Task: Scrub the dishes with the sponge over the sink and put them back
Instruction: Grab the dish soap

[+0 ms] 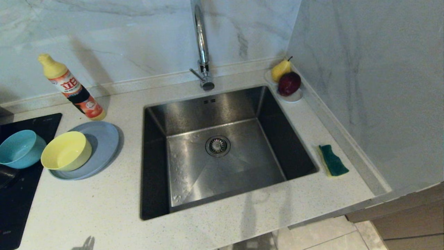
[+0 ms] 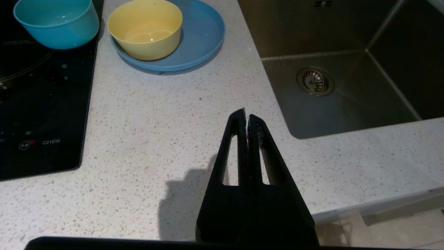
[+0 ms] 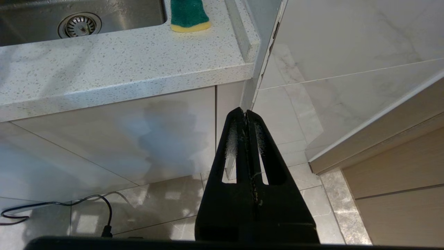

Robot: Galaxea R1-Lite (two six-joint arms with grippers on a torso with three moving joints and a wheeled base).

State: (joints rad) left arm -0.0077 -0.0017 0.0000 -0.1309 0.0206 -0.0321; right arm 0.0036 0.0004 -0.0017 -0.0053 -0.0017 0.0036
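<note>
L gripper (image 2: 246, 116) hangs low over the counter (image 2: 156, 139) front edge, fingers pressed tight together, holding nothing. Ahead and to its left: teal bowl (image 2: 57, 22) on the black hob (image 2: 38, 104), then yellow bowl (image 2: 145, 27) sitting on the grey-blue plate (image 2: 204, 38). All matte, upright. Sink (image 2: 347, 69) ahead to its right, steel, round drain. R gripper (image 3: 246, 113) above counter level, by the cabinet front, also clamped shut, empty. Sponge (image 3: 189, 14) up ahead on the counter, green face up, yellow foam beneath, wavy edge.

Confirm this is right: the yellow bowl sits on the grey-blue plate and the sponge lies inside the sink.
Only the sponge is wrong. The head view shows the sponge lying on the counter right of the sink. The yellow bowl does sit on the plate.
</note>
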